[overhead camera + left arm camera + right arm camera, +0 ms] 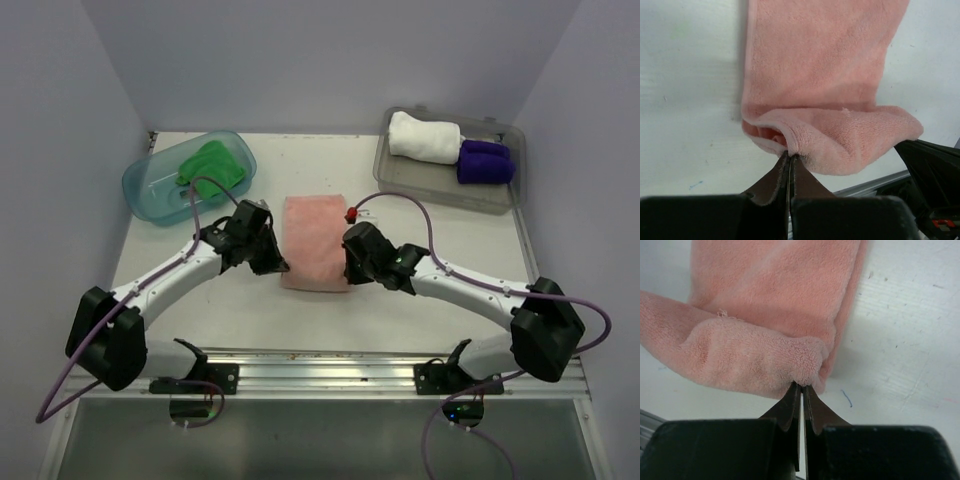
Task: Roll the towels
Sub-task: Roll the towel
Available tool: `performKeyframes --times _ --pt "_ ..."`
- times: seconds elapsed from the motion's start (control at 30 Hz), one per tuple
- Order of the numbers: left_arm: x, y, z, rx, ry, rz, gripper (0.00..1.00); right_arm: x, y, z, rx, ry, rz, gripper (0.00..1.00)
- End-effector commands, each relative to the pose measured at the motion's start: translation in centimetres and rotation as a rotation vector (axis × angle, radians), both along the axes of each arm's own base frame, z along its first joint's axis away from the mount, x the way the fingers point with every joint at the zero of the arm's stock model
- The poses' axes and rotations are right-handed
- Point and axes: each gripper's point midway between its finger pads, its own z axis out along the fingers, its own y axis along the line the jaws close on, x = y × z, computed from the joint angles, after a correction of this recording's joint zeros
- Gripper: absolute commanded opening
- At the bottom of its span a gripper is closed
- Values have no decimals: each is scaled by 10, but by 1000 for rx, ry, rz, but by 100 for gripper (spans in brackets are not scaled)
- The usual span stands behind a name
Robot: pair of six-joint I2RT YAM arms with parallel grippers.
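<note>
Top external view: left jaws and right jaws, fully closed, pinch the salmon pink towel (316,240) at its near corners, seemingly starting the roll; next, turn that edge forward evenly.

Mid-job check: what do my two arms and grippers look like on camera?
The left arm and right arm have white links and black joints. A purple cable loops along each. A small red part sits near the right wrist. The left gripper and right gripper have thin, dark, tapering fingers on black blocks.
</note>
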Motion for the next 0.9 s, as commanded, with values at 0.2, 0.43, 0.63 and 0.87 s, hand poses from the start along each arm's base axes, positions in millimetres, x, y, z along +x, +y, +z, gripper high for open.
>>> performKeyframes --times 0.2,0.43,0.63,0.87 --pt "59 1 -19 43 -17 26 0 56 5 -6 -59 -37 -4 0" --pt "79 7 -46 97 33 70 0 82 -1 -36 -117 5 -55 0" --pt "78 19 -38 153 21 99 15 88 1 -47 -128 35 -54 0" --pt "73 26 20 156 -128 127 30 83 1 -50 -124 52 -50 0"
